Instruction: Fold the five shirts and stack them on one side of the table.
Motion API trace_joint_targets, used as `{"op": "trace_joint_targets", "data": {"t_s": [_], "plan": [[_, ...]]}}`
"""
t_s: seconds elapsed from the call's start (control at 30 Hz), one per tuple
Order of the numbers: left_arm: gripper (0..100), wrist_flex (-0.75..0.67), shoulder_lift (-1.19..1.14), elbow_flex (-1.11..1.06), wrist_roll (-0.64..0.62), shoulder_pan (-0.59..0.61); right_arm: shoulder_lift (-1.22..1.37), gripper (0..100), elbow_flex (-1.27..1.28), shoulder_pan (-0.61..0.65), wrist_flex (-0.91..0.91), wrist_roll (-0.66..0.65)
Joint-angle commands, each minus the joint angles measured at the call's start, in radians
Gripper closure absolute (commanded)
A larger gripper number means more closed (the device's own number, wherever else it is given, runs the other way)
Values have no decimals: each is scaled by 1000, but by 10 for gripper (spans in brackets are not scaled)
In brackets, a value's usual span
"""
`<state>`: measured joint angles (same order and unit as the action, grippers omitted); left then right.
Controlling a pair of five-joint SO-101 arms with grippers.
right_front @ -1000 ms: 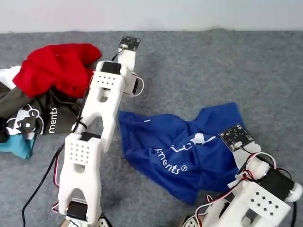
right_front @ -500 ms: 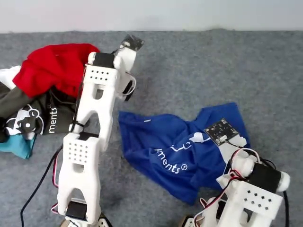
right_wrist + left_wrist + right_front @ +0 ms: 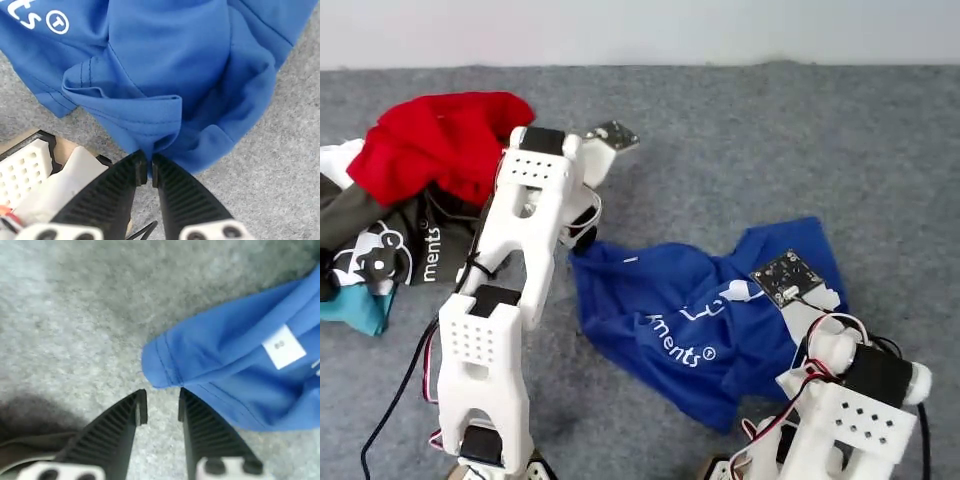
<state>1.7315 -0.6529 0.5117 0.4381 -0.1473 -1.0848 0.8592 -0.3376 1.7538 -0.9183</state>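
Note:
A crumpled blue shirt (image 3: 690, 320) with white print lies in the middle of the grey table. My left gripper (image 3: 161, 400) is open just short of the blue shirt's (image 3: 225, 365) folded corner, with nothing between its fingers. In the high view that arm (image 3: 520, 230) covers its own gripper at the shirt's far left corner. My right gripper (image 3: 149, 162) is shut on a puckered fold at the blue shirt's (image 3: 165, 65) near edge. The right arm (image 3: 840, 400) stands at the near right.
A pile of shirts sits at the far left: a red one (image 3: 440, 140) on top, a black printed one (image 3: 390, 250), a teal one (image 3: 355, 310) and a white one (image 3: 335, 160). Bare grey cloth (image 3: 800, 140) covers the table's far right.
The left arm's wrist has swung nearer, to the blue shirt's corner. The right arm moved a little left over the shirt, then stayed still.

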Motion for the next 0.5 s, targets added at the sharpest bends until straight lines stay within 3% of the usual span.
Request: {"op": "trace_joint_targets", "data": {"t_s": [0.0, 0.27, 0.47], "plan": [[888, 0, -31, -7, 18, -23, -7, 990, 2, 10, 25, 9], [889, -80, -210, -4, 17, -94, -7, 990, 2, 12, 25, 9], [985, -83, -233, 64, 17, -104, -7, 990, 2, 12, 25, 9]]}}
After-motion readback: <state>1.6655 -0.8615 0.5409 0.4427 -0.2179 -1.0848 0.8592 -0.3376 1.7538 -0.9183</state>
